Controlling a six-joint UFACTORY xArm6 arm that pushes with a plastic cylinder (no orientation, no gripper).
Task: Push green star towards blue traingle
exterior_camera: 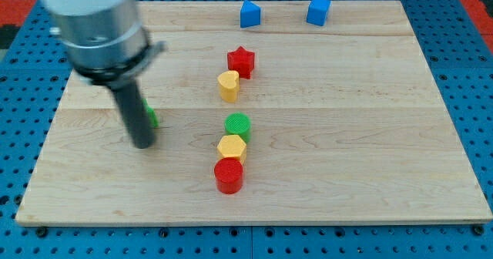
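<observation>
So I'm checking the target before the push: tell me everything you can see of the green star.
The green star is almost wholly hidden behind my rod: only a thin bright green sliver shows at the rod's right edge, so its star shape cannot be made out. It sits on the wooden board at the view's left, apart from the other blocks. My tip is just below and in front of it; whether they touch cannot be told.

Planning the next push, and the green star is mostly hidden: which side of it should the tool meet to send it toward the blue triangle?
Meet the green star on its lower-left side. The blue triangle lies up and to the right, so a push from there aims at it. My tip is just below-left of the star, whose points are hidden behind the rod, so expect some turning.
</observation>
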